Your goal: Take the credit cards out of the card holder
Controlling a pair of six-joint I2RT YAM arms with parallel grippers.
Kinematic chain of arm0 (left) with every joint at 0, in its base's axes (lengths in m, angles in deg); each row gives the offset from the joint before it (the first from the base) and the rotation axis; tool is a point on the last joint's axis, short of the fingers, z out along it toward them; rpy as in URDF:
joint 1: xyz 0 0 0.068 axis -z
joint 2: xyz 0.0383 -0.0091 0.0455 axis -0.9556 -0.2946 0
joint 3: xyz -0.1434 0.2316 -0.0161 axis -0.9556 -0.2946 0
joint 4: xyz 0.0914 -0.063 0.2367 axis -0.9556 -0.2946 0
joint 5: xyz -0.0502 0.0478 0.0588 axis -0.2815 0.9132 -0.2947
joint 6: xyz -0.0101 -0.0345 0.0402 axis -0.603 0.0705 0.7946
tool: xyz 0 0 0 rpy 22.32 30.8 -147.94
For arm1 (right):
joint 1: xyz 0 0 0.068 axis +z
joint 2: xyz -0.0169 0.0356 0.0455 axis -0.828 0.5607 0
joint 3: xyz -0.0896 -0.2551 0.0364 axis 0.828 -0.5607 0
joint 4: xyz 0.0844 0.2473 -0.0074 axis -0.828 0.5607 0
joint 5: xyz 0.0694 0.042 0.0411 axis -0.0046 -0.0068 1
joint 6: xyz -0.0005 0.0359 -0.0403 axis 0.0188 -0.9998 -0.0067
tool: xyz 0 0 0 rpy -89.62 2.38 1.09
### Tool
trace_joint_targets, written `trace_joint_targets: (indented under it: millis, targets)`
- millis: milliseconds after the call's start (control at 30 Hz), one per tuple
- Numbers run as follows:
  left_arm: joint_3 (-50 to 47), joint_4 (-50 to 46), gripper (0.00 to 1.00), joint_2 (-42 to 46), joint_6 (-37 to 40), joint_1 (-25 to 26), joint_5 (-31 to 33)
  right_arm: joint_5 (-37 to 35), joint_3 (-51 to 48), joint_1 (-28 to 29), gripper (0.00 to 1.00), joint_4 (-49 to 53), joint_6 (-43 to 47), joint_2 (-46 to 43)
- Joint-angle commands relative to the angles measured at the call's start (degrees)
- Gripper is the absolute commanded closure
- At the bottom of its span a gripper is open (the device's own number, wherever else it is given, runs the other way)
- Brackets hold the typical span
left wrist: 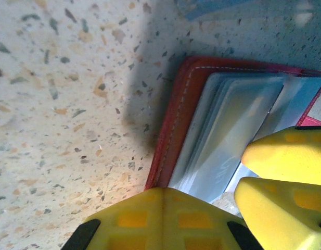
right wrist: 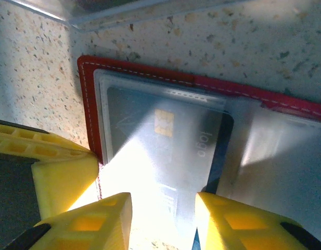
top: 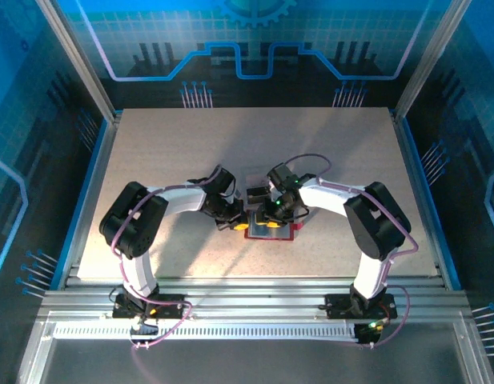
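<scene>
2 sets of fingers meet at the red card holder (top: 280, 232), lying open on the table (top: 150, 144) at mid-frame. Its left fingers (left wrist: 160, 219) are closed at the holder's edge; the right fingers (right wrist: 98, 221) stand parted astride a dark credit card (right wrist: 165, 130) in its pocket (right wrist: 150, 88).

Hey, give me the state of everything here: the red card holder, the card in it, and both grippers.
card holder: open, lying flat on the table.
dark card: tucked inside the holder, not out yet.
left gripper: shut, tip at the holder's red edge.
right gripper: open, straddling the card's near end.
</scene>
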Motion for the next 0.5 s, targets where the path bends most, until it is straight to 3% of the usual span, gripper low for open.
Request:
trace_joint_targets:
  millis: [0,467]
  targets:
    - [-1.1,-2.1,1.0,-1.6,1.5,-0.2,0.9,-1.6,1.1,0.6,0.62,3.5,0.9,-1.5]
    - [-2.2,-3.9,1.0,-3.4,2.3,-0.1,3.2,0.1,0.6,0.6,0.6,1.4,0.2,-2.0]
